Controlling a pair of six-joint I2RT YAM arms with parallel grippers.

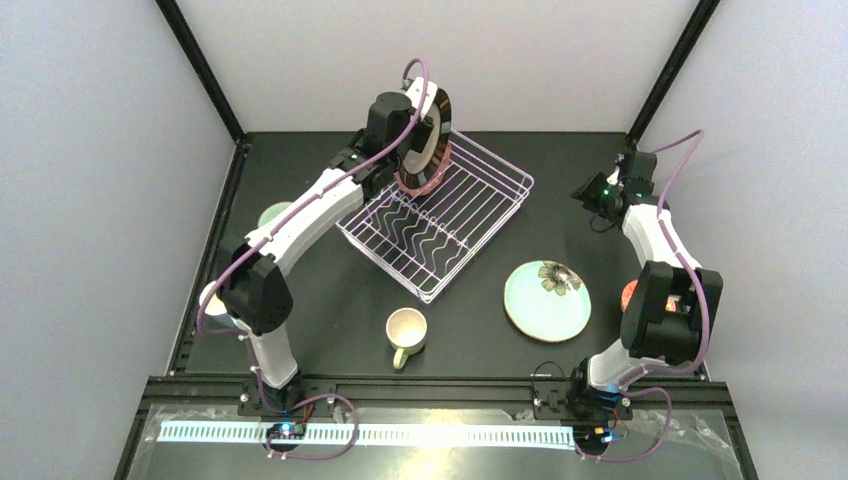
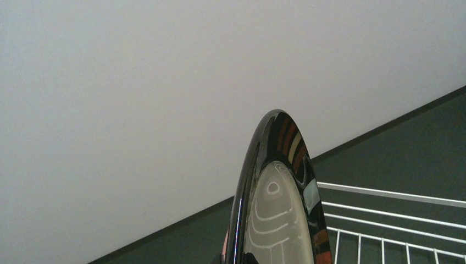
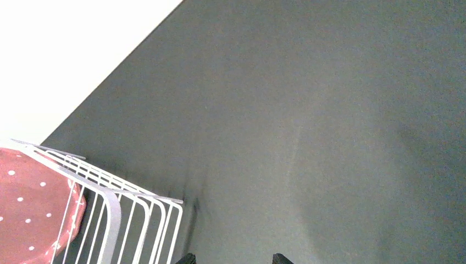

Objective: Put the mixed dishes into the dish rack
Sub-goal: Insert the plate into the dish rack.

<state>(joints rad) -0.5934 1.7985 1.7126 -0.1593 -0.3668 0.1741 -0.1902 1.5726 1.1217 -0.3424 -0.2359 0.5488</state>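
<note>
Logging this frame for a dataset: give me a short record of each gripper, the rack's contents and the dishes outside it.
left gripper: holds dark-rimmed plate upright over dish rack
right gripper: open, empty, beside the rack
in rack: pink dotted plate
outside rack: mint flowered plate, cream mug

Upright dark-rimmed plate [image 1: 433, 140] above dish rack [image 1: 478, 222]

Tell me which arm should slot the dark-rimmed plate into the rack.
Left. The left gripper holds the dark-rimmed plate on edge over the far end of the rack; the right gripper hangs open and empty beyond the rack's right side.
</note>
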